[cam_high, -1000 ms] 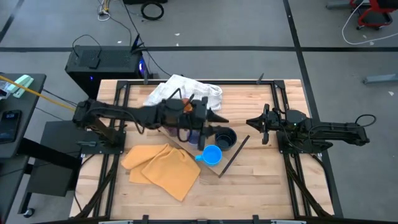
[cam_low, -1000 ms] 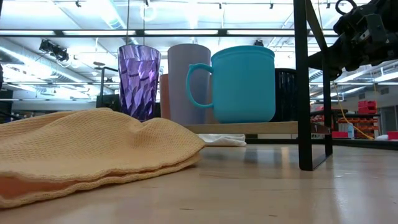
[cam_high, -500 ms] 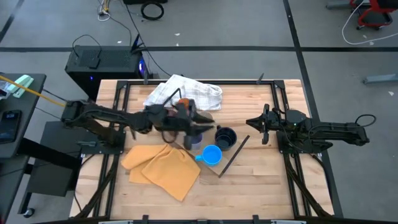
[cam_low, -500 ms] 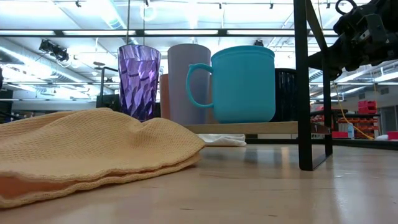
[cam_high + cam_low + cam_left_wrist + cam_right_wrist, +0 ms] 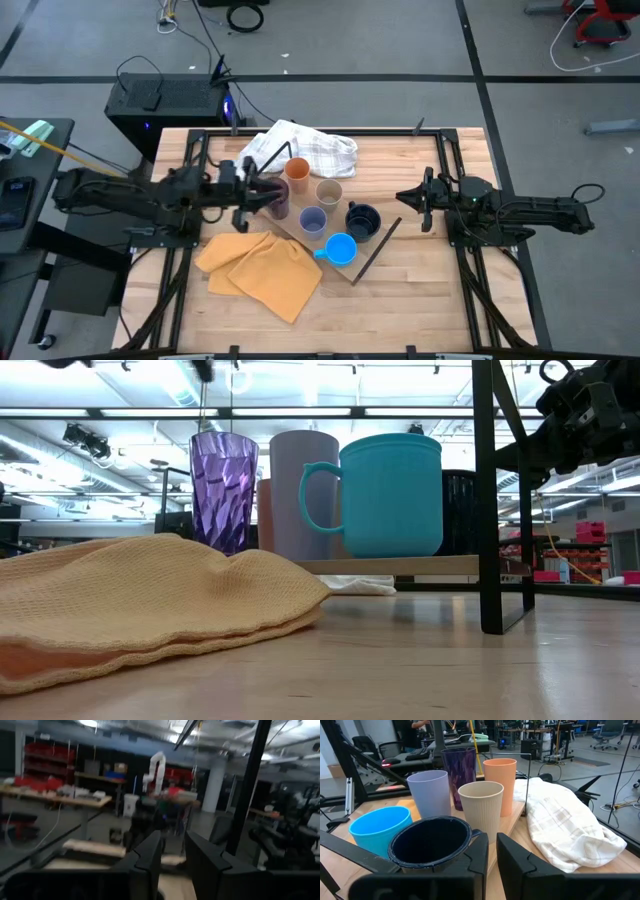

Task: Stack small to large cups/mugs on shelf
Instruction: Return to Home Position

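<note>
Six cups stand close together on the light-wood shelf board (image 5: pixel 420 565): orange (image 5: pixel 297 169), tan (image 5: pixel 329 192), dark purple (image 5: pixel 279 203), pale lavender (image 5: pixel 312 221), dark navy mug (image 5: pixel 363 220) and bright blue mug (image 5: pixel 342 249). In the right wrist view they stand upright on their bases: purple (image 5: pixel 461 767), orange (image 5: pixel 500 780), tan (image 5: pixel 480 805), lavender (image 5: pixel 430 790), navy (image 5: pixel 432 842), blue (image 5: pixel 377 827). My left gripper (image 5: pixel 262 190) hangs just left of the purple cup, fingers nearly together (image 5: pixel 173 851), holding nothing. My right gripper (image 5: pixel 404 199) waits right of the cups, shut (image 5: pixel 492 857).
A white checked cloth (image 5: pixel 300 147) lies behind the cups, toward the far edge. A folded yellow-orange cloth (image 5: pixel 262 270) lies near the table's front left. The shelf's black frame post (image 5: pixel 487 500) rises right of the mugs. Bare wood shows at the table's near right.
My left arm has drawn back from above the cups toward the table's left edge, uncovering the orange and tan cups and part of the purple one in the high view. The cups have kept their places. My right arm has kept still.
</note>
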